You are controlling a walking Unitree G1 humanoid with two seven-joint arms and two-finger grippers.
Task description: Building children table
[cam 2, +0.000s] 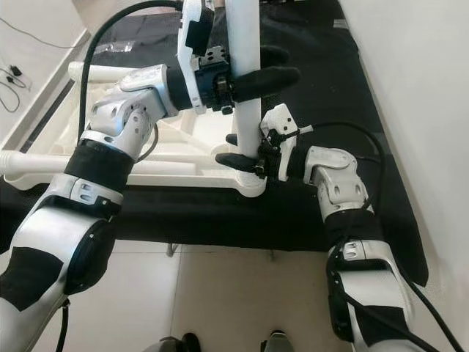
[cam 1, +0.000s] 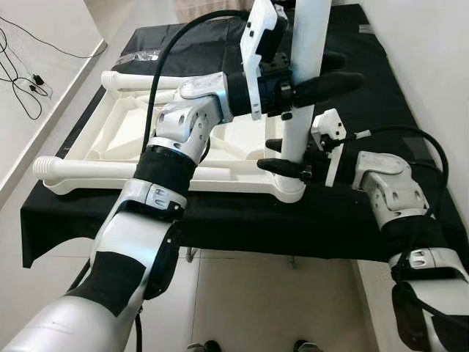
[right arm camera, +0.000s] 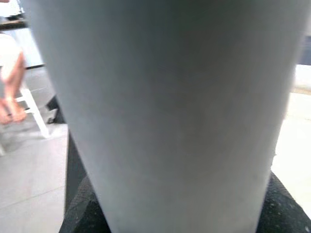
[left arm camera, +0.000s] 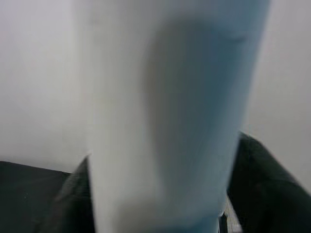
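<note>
Both grippers are clamping the upright white leg (cam 1: 304,73), the left gripper (cam 1: 322,84) above the right gripper (cam 1: 282,155) near the upturned tabletop (cam 1: 124,132), so assembly is looking barely started.

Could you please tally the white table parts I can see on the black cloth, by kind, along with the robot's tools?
Upright white table leg, held by both tools: 1
White table legs lying flat: 2
White tabletop, upside down: 1
Tools, left tool and right tool: 2
Total: 6
</note>
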